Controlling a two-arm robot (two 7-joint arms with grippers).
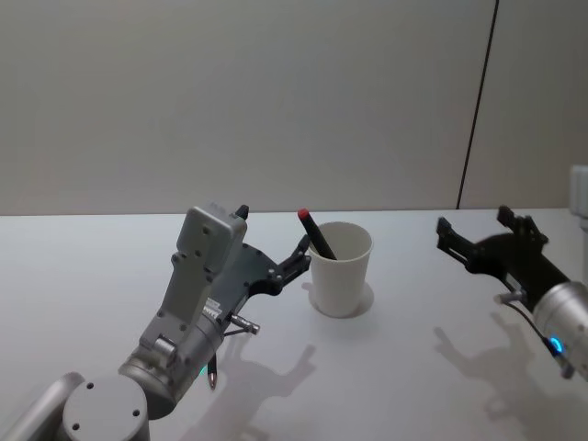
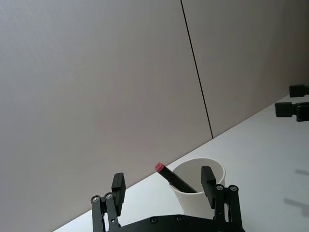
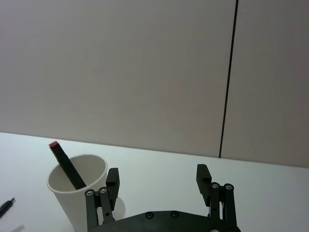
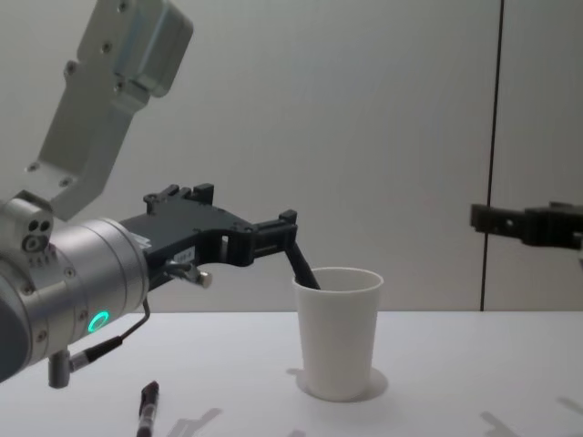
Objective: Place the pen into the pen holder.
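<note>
A black pen point(image 1: 315, 234) with a red end leans inside the white pen holder point(image 1: 342, 271) mid-tabletop point(image 1: 413, 367). The left gripper point(image 1: 273, 230) hovers just left of it, fingers spread and empty. The right gripper point(image 1: 473, 220) hangs well to the right, fingers open.

In the middle of the head view, the pen holder point(image 1: 342, 276) looked like plain matt white paper with a smooth rolled rim. The pen point(image 1: 317, 237) leaning in it had a dull black plastic barrel and a red end. The table point(image 1: 413, 367) was smooth, matt white. At lower left, the left arm's casing point(image 1: 197, 285) showed satin grey metal. The left gripper point(image 2: 162, 178) and the right gripper point(image 3: 158, 173) were matt black.
</note>
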